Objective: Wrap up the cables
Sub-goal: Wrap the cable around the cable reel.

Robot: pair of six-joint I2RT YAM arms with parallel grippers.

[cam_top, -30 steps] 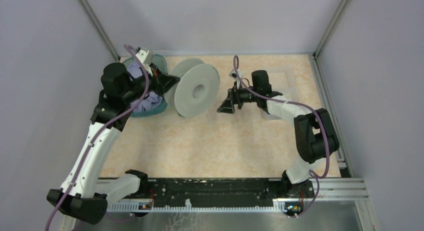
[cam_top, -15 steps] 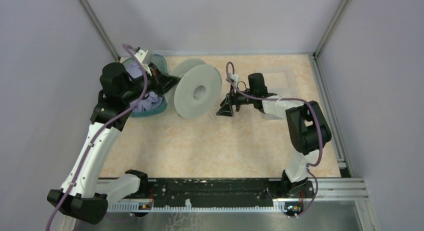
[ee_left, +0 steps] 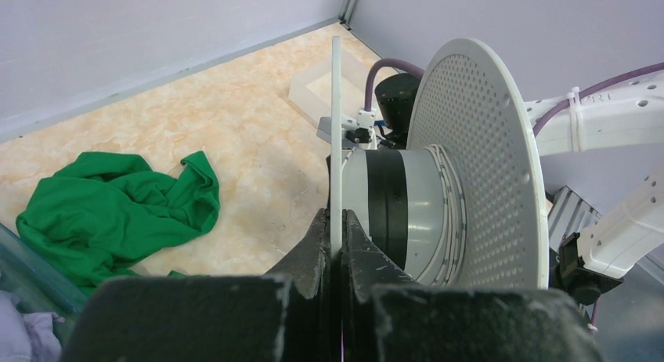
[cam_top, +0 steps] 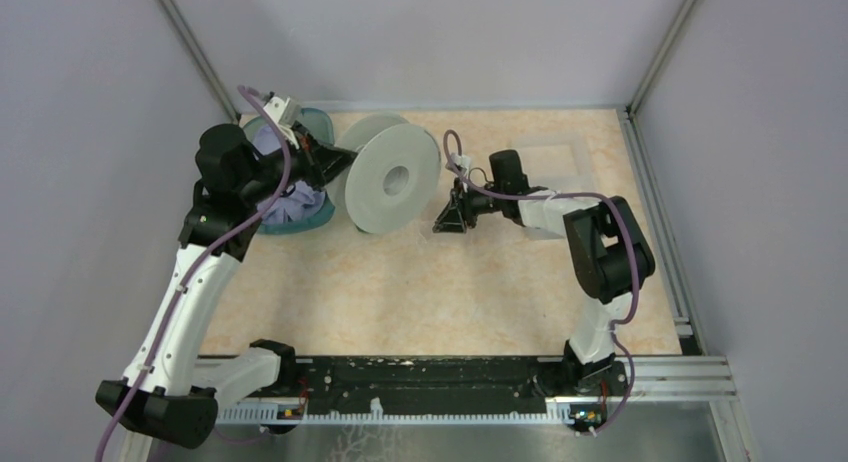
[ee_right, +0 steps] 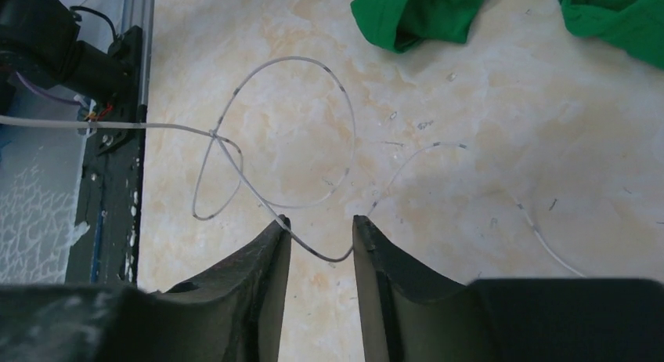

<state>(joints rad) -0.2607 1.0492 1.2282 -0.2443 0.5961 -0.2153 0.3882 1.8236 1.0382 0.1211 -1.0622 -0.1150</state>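
Marbled bench, midway toward its far edge: the whitish cable (ee_right: 215, 135) lies in slack loops directly beneath the right gripper (ee_right: 319, 230), one bend crossing between its half-parted jaws unclamped, whereas the left gripper (ee_left: 335, 235) is clamped on the spool (ee_left: 478, 158) flange nearby.

The left arm (cam_top: 185, 292) goes up from its base at the near left and reaches to the far left, then bends to the right. The left gripper (ee_left: 335, 221) points right, and its two fingers are pressed tight on the thin spool rim (ee_left: 336, 127). The right arm (cam_top: 600, 257) goes up from the near right, folds at the elbow and stretches left, low down. The right gripper (ee_right: 319, 229) points left and down, with a gap between its fingers (ee_right: 266, 256).
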